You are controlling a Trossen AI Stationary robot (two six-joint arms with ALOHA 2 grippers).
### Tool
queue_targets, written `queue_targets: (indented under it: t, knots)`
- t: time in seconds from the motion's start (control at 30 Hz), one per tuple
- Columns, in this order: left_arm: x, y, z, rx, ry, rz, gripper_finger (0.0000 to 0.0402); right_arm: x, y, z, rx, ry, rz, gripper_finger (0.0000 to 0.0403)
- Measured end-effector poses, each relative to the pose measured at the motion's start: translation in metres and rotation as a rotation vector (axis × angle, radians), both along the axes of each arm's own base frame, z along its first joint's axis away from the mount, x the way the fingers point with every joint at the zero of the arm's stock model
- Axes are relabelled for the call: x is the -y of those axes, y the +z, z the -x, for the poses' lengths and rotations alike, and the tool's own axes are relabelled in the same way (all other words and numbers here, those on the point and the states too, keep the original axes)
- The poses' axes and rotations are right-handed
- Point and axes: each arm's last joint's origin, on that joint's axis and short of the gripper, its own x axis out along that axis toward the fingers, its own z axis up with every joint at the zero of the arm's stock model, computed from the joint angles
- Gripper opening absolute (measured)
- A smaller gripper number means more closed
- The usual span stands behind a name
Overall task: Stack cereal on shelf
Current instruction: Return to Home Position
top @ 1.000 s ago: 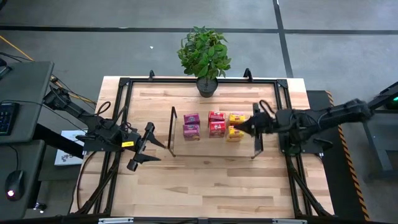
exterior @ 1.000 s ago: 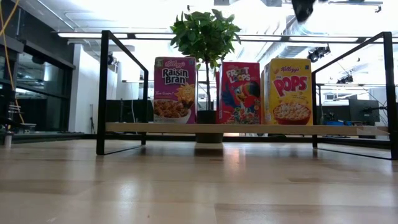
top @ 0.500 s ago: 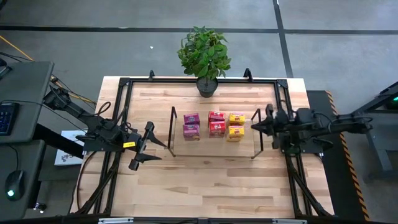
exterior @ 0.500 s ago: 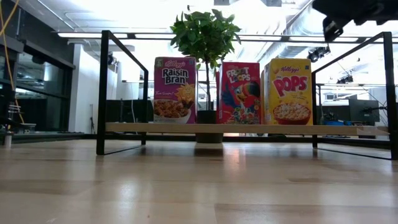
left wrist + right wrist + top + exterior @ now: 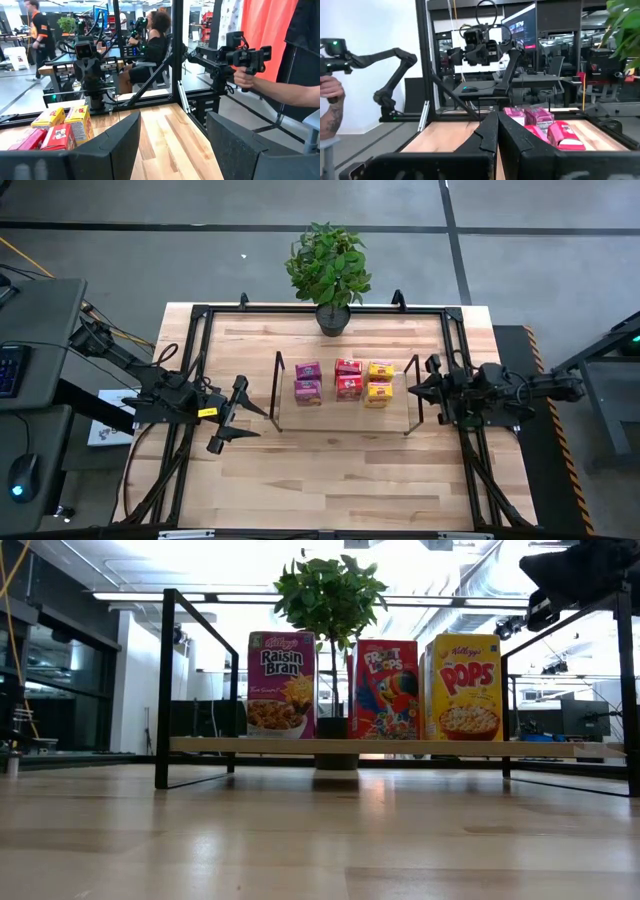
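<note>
Cereal boxes (image 5: 340,383): six, paired by colour on the shelf (image 5: 340,418), centre of high view.
Left gripper (image 5: 228,418): fingers spread, left of shelf.
Right gripper (image 5: 410,387): fingers pressed together, holding nothing, at shelf's right end.

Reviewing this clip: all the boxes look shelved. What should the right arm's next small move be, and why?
Probably draw the right gripper straight back, away from the shelf and toward its own base. All six cereal boxes stand in pairs on the shelf. The right gripper is shut, holds nothing and sits close to the shelf's right end frame. The left gripper waits open off the shelf's left end.
</note>
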Motion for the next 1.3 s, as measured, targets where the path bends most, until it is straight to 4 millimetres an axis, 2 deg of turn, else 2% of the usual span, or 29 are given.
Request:
queue_targets:
  t: [0.27, 0.5, 0.77, 0.93, 1.3]
  knots:
    - [0.0, 0.0, 0.0, 0.0, 0.0, 0.0, 0.0218, -0.001, -0.014, -0.001, 0.037, 0.026, 0.054, 0.0]
    - [0.0, 0.0, 0.0, -0.002, 0.0, -0.001, 0.0218, -0.001, -0.012, 0.0, 0.066, -0.005, 0.115, 0.0]
    - [0.0, 0.0, 0.0, -0.001, 0.001, -0.001, 0.0218, 0.007, -0.018, -0.002, -0.02, -0.27, 0.075, 0.0]
    - [0.0, 0.0, 0.0, -0.001, 0.0, -0.001, 0.0218, 0.005, -0.019, -0.002, -0.028, -0.209, 0.086, 0.0]
    - [0.0, 0.0, 0.0, -0.001, 0.0, -0.001, 0.0218, 0.005, -0.022, -0.003, -0.059, -0.21, 0.093, 0.0]
